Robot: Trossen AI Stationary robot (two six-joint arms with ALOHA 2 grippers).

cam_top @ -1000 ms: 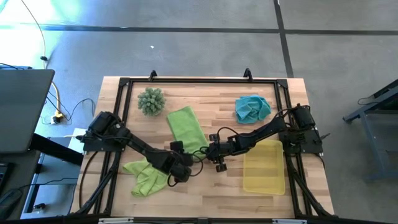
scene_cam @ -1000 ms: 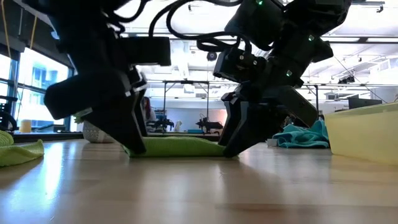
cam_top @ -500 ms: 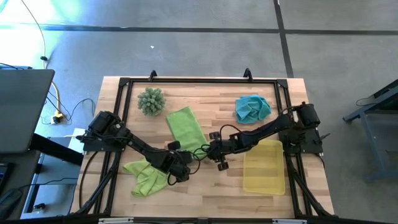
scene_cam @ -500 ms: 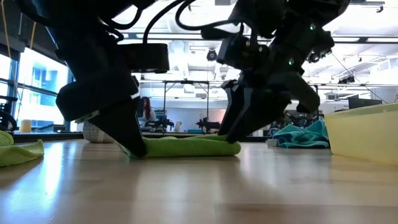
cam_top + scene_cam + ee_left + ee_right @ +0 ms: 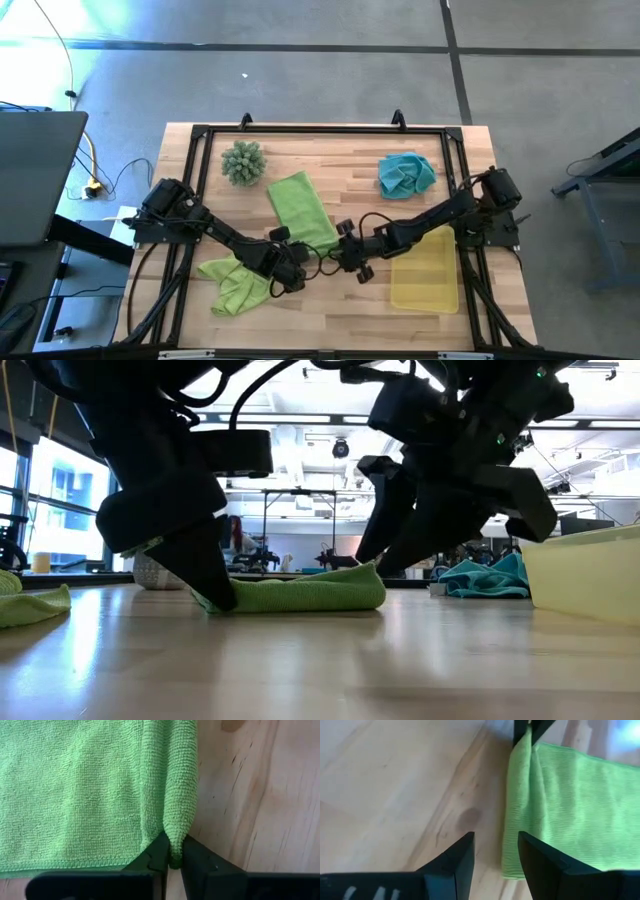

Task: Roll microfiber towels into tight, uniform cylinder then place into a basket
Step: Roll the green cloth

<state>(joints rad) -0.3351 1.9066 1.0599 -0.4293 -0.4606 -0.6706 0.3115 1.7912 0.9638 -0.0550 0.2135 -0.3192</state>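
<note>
Wooden table [image 5: 330,310] under two dark arms, seen from above. Yellow basket [image 5: 425,268] lying at the right side, nothing inside. Flat lime towel [image 5: 303,207] spread mid-table, near edge folded into a thin roll. Second lime towel [image 5: 235,283] crumpled at the near left; teal towel [image 5: 406,173] bunched at the far right; spiky green ball [image 5: 243,162] at the far left. Left gripper [image 5: 293,270] down at the flat towel's near corner, fingers [image 5: 160,852] pinched tight on the end of the rolled edge, cloth squeezed between them in the wrist view. Right gripper [image 5: 352,260] just beside it at the other near corner, between towel and basket, fingers [image 5: 465,852] spread apart above bare wood with the towel's edge beside them, gripping nothing. At table height, rolled edge [image 5: 300,592] lifted into a low hump between the two grippers
</note>
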